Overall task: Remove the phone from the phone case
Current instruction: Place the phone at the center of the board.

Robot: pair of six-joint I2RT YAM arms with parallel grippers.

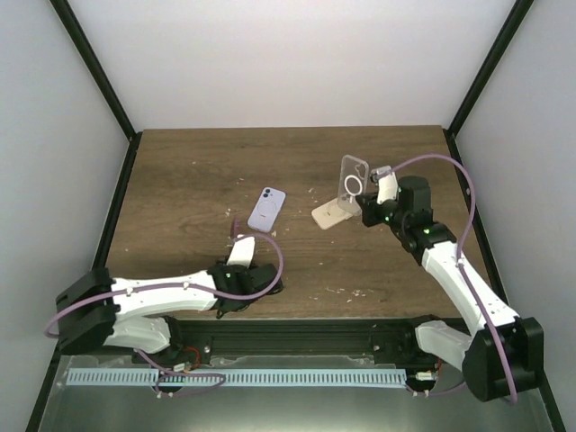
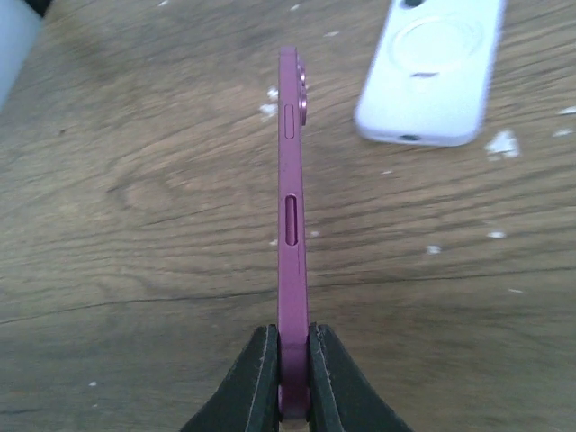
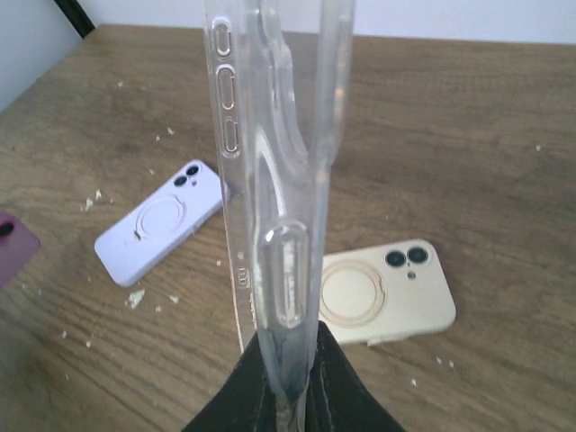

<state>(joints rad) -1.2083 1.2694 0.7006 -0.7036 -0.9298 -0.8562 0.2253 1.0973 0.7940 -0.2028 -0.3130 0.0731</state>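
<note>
**Phone and case apart, one in each pincer**

The wooden counter [image 1: 198, 171] lies under both arms. The left arm reaches low and close in, and the right arm is raised further out.

The right pincer [image 3: 292, 360] is clamped on one end of the clear case [image 3: 270, 162]. The case stands straight up ahead of its fingertips, and the wood shows through its button slots, so it is empty. Pinching it by one end probably keeps the floppy shell lifted off the counter and out of the phone's way.

The left pincer [image 2: 292, 346] is closed on the magenta phone [image 2: 290, 207], squeezing across its two flat faces at one end. The phone therefore runs edge-on straight out from the fingertips, side buttons facing the wrist camera. Those broad faces likely give the pads their surest hold (the rounded rim would tend to slip). Whether the far end touches the wood I cannot tell.

Two other handsets lie flat, backs up. A lilac phone [image 2: 432, 63] sits ahead and to the right of the left pincer, apart from the held phone. A cream phone [image 3: 382, 290] sits just to the left of the right pincer, behind the held case. Pale crumbs [image 2: 499, 144] are scattered ahead of the left pincer.

With phone and case in separate grips, the removal looks done. Setting each one down seems to be all that is left.
</note>
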